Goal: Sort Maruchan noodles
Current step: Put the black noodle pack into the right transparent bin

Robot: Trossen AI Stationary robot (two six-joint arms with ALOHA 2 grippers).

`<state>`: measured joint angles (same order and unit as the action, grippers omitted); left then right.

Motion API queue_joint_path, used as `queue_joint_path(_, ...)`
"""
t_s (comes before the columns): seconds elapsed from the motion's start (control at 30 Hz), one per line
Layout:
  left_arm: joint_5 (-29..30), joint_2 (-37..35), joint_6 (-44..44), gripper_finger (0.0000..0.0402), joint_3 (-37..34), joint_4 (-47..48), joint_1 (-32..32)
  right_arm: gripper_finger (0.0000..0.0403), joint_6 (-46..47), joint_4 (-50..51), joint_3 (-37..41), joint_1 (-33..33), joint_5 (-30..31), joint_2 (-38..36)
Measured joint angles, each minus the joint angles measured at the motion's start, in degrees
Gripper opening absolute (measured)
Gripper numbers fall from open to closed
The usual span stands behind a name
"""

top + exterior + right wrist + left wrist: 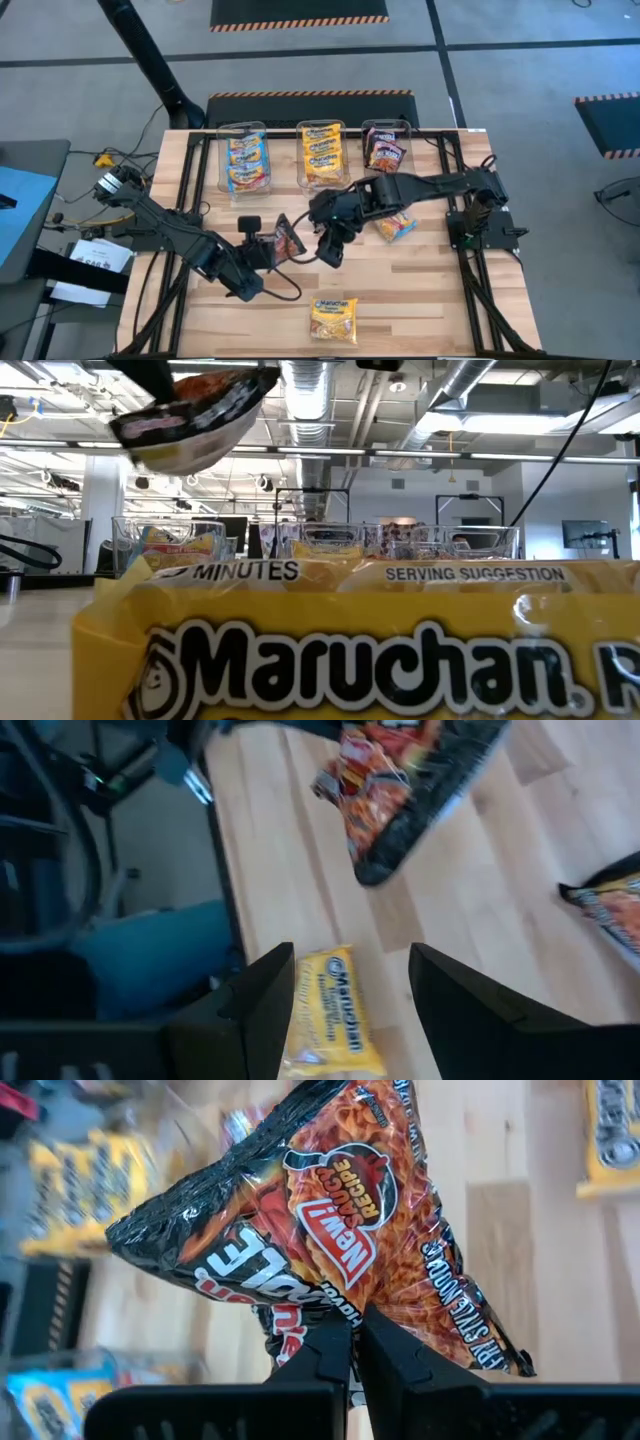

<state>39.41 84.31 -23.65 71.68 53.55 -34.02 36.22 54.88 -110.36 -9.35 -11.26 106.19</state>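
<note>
- The left hand is pinched shut on the black-red packet, holding it by one edge above the middle of the table.
- In the high view that packet hangs between the two hands, with the right hand just beside it.
- The right hand stands wide and holds nothing; from its wrist the black-red packet shows ahead of its fingers, apart from them.
- Three clear bins sit along the far edge: the left bin holds light blue packets with yellow, the middle bin yellow-orange ones, the right bin black-red ones.
- Two packets lie loose on the table: a yellow one near the front edge, and another partly under the right arm, its kind hard to tell.
- Step in hand, as I judge it: a handover of the black-red packet from left to right, since its bin lies on the right arm's side.
- The next move calls for the right hand to close on a free edge of the packet before the left lets go, then carry it to the right bin.
- Risk: the packet is limp and slick, so a shallow pinch may slip.
</note>
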Motion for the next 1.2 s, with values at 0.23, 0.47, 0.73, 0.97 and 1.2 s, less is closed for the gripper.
queue_joint_path(0.23,5.38,0.00,6.64,0.0000,0.00,-6.81,0.36,0.0224,4.62,-2.43,-0.01,0.93,-2.52,0.00)
queue_joint_path(0.47,6.84,0.00,11.24,0.0000,0.00,-13.24,0.66,0.0224,6.91,-2.77,0.01,2.19,-2.49,0.00)
queue_joint_path(0.73,7.78,0.00,15.32,0.0000,0.02,-19.23,0.64,0.0224,7.04,-2.72,-0.01,3.61,-2.45,0.00)
queue_joint_path(0.97,10.81,0.00,18.66,0.0000,0.02,-22.25,1.24,0.0224,7.79,-2.72,0.00,4.31,-2.43,0.00)
queue_joint_path(1.2,10.63,0.00,19.03,0.0000,0.02,-22.94,3.58,0.0222,8.45,-2.36,0.00,4.27,-2.26,-0.02)
